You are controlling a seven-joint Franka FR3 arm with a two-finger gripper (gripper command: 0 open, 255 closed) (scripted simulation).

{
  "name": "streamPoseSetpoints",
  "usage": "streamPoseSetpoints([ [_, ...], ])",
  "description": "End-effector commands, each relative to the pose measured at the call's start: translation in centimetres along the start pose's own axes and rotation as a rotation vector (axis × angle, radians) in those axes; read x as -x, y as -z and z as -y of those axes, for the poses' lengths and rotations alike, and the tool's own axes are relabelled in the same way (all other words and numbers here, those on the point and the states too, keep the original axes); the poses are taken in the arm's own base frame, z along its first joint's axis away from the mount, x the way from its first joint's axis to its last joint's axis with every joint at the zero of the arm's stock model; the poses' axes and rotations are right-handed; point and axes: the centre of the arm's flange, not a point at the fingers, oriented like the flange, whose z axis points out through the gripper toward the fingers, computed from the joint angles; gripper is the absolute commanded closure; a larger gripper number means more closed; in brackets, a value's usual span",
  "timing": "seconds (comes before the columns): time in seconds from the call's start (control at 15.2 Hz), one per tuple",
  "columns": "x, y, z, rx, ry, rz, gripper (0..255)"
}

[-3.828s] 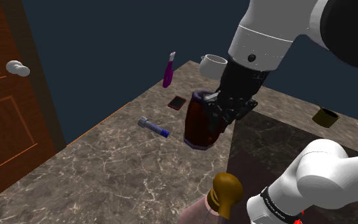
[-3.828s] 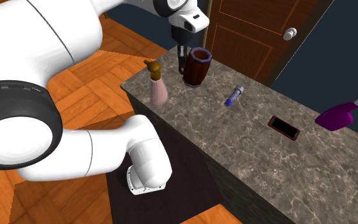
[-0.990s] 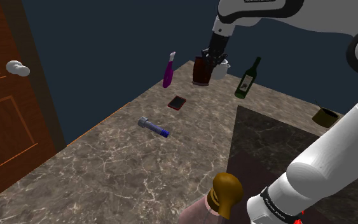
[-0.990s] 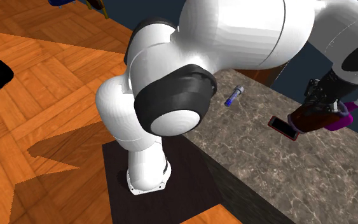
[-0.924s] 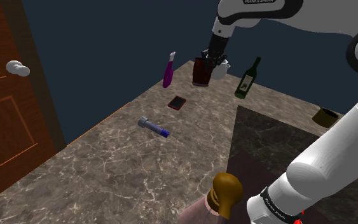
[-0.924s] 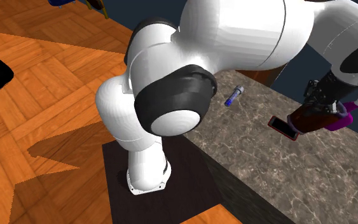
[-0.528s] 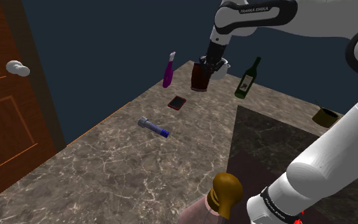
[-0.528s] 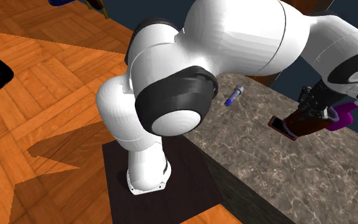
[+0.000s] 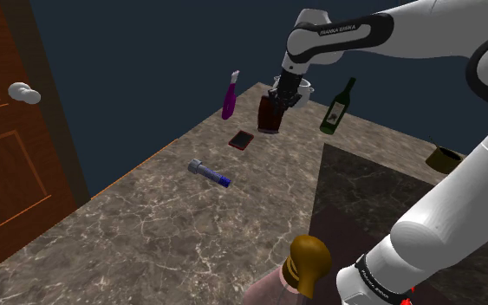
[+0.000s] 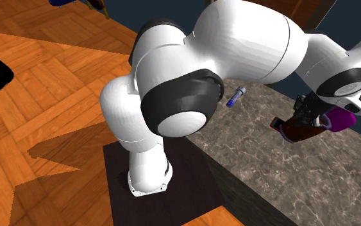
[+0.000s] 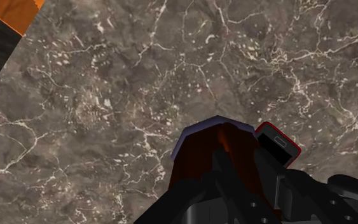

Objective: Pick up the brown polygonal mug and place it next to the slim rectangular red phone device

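mug (image 9: 269,115) moved nearer phone (image 9: 242,139), arm outstretched

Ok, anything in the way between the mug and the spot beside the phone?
Nothing visible. The mug, held in the end effector, hangs just past the phone, with bare counter beneath it. The purple spray bottle stands farther back, out of the path.

Mug (image 9: 269,115): dark reddish-brown, faceted polygonal walls, bluish-purple rim (image 11: 204,125); roughly upright, mouth upward; clasped at the side by the black gripper (image 9: 283,97); positioned just beside the phone, on the shoulder view's right of it; contact between its base and the marbled counter (image 9: 146,217) cannot be determined. Phone (image 9: 242,139): slim, rectangular, red casing with black screen; lying flat, screen up, on the counter; partly covered by the mug in the wrist view (image 11: 276,146).
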Motion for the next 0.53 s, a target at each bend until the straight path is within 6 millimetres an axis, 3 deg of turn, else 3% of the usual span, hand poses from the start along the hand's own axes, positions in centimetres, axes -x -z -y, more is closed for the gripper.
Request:
streamPoseSetpoints([
  [0.0, 0.0, -1.0, 0.1, 0.0, 0.0, -0.002, 255],
  [0.46, 0.1, -4.7, 0.1, 0.0, 0.0, -0.002, 255],
])
